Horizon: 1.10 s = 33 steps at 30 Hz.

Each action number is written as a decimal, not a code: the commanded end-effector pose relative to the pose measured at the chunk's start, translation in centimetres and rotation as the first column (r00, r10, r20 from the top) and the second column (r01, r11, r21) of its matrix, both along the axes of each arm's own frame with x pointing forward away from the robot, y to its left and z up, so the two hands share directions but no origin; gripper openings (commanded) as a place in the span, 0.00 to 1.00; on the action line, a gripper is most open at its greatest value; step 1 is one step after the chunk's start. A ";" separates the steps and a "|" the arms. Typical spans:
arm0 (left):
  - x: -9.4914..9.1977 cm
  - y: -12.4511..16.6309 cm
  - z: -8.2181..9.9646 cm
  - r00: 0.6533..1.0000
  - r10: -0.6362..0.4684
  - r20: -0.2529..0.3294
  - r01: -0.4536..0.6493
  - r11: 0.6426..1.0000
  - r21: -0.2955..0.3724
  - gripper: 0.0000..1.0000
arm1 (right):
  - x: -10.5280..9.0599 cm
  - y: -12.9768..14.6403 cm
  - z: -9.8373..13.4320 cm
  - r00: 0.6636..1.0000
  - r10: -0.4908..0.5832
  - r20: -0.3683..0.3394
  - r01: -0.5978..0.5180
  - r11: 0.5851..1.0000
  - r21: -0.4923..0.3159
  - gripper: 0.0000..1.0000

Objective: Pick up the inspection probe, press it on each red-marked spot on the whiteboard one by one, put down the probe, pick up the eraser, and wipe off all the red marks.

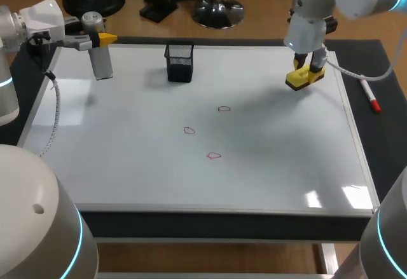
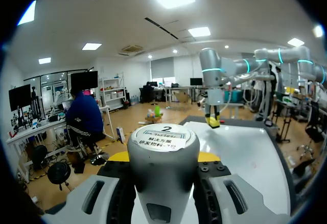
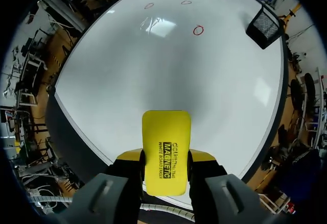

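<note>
Here, eraser (image 1: 304, 77) in right gripper (image 3: 166, 156).

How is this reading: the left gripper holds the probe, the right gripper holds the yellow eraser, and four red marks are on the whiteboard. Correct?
Not four: the head view shows three red marks on the whiteboard. Otherwise right: the left gripper holds the probe, the right gripper the yellow eraser.

We see a dark flat table (image 1: 385, 126) with a big white whiteboard (image 1: 127, 152) lying on it. A black wire mesh cup (image 1: 179, 61) stands on the board near its far edge. Three small red ring marks (image 1: 189, 129) sit close together near the board's middle. A white marker pen with a red cap (image 1: 369, 95) lies on the dark table, just beside the board's right edge.
</note>
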<state>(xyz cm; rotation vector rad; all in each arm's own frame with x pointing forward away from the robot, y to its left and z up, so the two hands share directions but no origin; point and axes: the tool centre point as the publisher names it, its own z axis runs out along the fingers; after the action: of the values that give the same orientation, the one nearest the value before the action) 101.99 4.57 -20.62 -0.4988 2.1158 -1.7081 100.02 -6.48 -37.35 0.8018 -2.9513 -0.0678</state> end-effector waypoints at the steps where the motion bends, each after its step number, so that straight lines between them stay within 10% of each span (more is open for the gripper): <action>1: 0.1 0.0 0.0 1.000 -0.001 0.001 0.001 1.000 0.000 0.00 | -0.2 -0.2 0.1 1.000 0.002 0.005 -0.002 1.000 0.000 0.00; 33: -0.2 0.0 0.1 1.000 0.000 0.003 0.000 1.000 0.001 0.00 | -0.2 -0.2 0.1 1.000 0.002 0.005 -0.002 1.000 0.000 0.00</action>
<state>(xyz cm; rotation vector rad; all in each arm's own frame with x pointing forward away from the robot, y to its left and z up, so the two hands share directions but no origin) 101.98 4.55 -20.61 -0.4975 2.1159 -1.7081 99.79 -6.59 -37.30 0.8045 -2.9565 -0.0694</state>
